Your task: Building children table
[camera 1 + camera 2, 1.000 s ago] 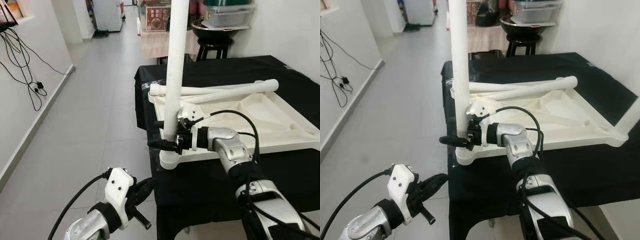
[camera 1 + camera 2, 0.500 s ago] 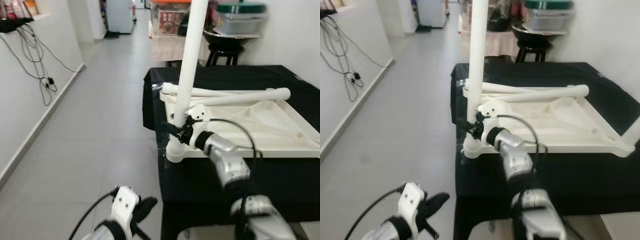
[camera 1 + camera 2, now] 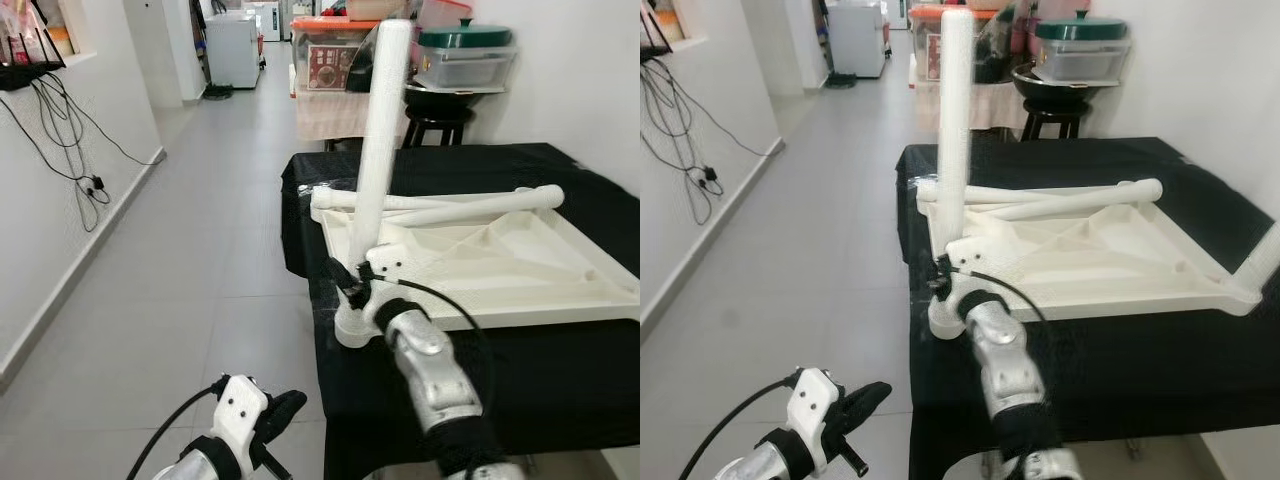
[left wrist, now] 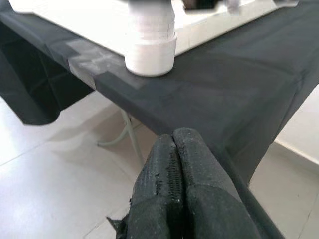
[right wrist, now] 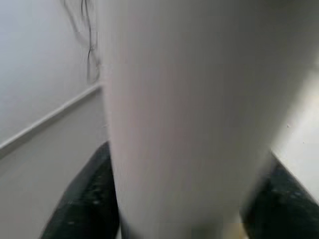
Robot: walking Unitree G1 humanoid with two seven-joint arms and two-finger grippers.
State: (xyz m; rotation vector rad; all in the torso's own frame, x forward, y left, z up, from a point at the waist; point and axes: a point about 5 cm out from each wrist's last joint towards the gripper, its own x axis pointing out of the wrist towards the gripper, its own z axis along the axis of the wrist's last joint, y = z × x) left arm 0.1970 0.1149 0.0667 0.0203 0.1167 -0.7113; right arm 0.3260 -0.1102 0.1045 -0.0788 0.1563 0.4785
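Observation:
An upside-down white table top point(image 3: 520, 262) lies on a black-clothed table point(image 3: 560, 350). One white leg point(image 3: 378, 150) stands upright in the socket point(image 3: 352, 325) at its near left corner. My right gripper point(image 3: 347, 280) is shut on this leg just above the socket. In the right wrist view the leg point(image 5: 189, 114) sits between both black fingers point(image 5: 82, 209). Two loose white legs point(image 3: 450, 203) lie across the far side of the table top. My left gripper point(image 3: 288, 404) hangs low over the floor beside the table's corner, shut on nothing, with its fingers point(image 4: 164, 169) pressed together.
A black stool point(image 3: 436, 110) with a lidded container point(image 3: 465, 62) stands behind the table, beside a cloth-covered stand holding boxes point(image 3: 330, 70). Cables point(image 3: 70, 150) hang on the left wall. Grey tiled floor point(image 3: 200, 270) runs open along the table's left side.
The camera has tilted up and shifted, so the leg's top end now shows. My right gripper has stayed on the leg's base with its arm stretched further forward. The left gripper still hangs low.

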